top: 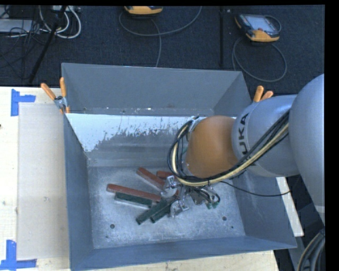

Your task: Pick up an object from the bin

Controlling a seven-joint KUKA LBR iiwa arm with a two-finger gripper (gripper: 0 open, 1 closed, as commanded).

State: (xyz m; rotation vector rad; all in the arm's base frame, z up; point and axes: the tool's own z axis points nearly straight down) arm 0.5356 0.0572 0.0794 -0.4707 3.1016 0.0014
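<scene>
Several dark green sticks (156, 213) end beneath the fingers (178, 203), whose opening is unclear.

Beyond your work area lay a dark carpeted floor (106, 50), almost black, with a faint bluish speckle in its weave. Thin grey cables (160, 47) ran across it in loose loops, and a tangle of cables (63, 21), some pale and some dark, was bunched in your upper left corner. A yellow-orange handheld device (143, 8) sat at the very top, cut by the edge. You had a second handheld device (258, 26) further right, grey screen up. The floor was dim and evenly lit
</scene>
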